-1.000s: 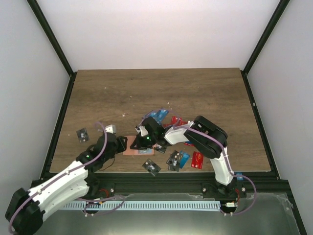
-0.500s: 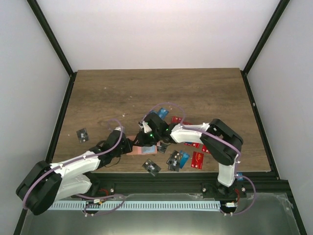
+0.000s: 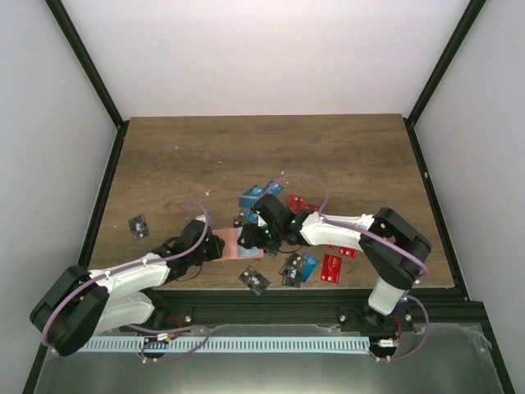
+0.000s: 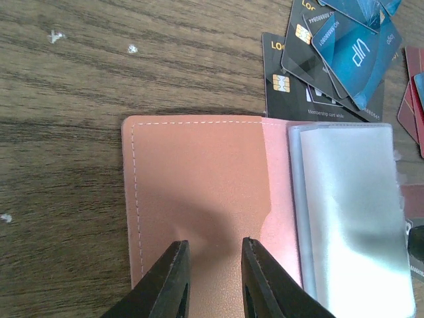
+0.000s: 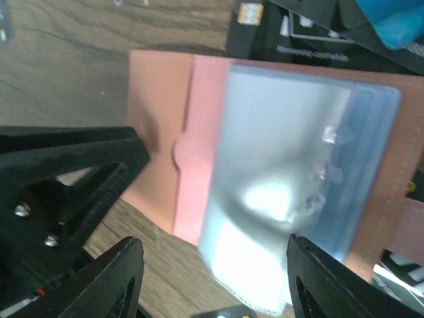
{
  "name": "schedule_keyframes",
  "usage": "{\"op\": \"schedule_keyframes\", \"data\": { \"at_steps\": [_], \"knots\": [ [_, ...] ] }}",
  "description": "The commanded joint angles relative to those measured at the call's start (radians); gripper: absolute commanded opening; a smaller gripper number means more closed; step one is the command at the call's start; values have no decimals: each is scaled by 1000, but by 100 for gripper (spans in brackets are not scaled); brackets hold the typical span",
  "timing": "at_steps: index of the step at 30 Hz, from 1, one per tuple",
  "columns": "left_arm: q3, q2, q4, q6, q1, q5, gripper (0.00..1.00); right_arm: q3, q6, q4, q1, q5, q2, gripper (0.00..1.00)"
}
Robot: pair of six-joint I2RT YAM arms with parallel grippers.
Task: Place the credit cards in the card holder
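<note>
The card holder (image 3: 232, 242) (image 4: 192, 172) (image 5: 156, 112) lies open and flat on the wood: a tan stitched flap, a pink pocket and clear plastic sleeves (image 4: 351, 212). My left gripper (image 3: 215, 246) (image 4: 211, 244) stands over the tan flap, its jaws a narrow gap apart with nothing between them. Just above the clear sleeves, my right gripper (image 3: 256, 238) (image 5: 213, 242) hangs wide open and empty. The credit cards lie loose around the holder: blue and black ones (image 4: 344, 46) (image 3: 258, 195) beyond it, red ones (image 3: 332, 267) to the right.
A lone black card (image 3: 138, 226) lies at the left. More cards (image 3: 254, 280) (image 3: 297, 269) sit by the table's near edge. Black frame rails border the table on both sides.
My right gripper has gone from shut to wide open and shifted slightly right over the holder. My left gripper has moved right onto the holder's tan flap, closing a little.
</note>
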Motion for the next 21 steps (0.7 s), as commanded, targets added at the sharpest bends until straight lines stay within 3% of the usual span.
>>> {"op": "schedule_keyframes", "data": {
  "at_steps": [1,10,21],
  "knots": [
    [-10,-3,-9,12,4,-3,24,-15,15,-26,-3,59,-39,62],
    [-8,-2,-2,16,4,3,24,-41,22,2,-3,46,-54,67],
    [-4,-8,-1,24,4,12,23,11,12,103,-3,-102,36,66]
  ]
}}
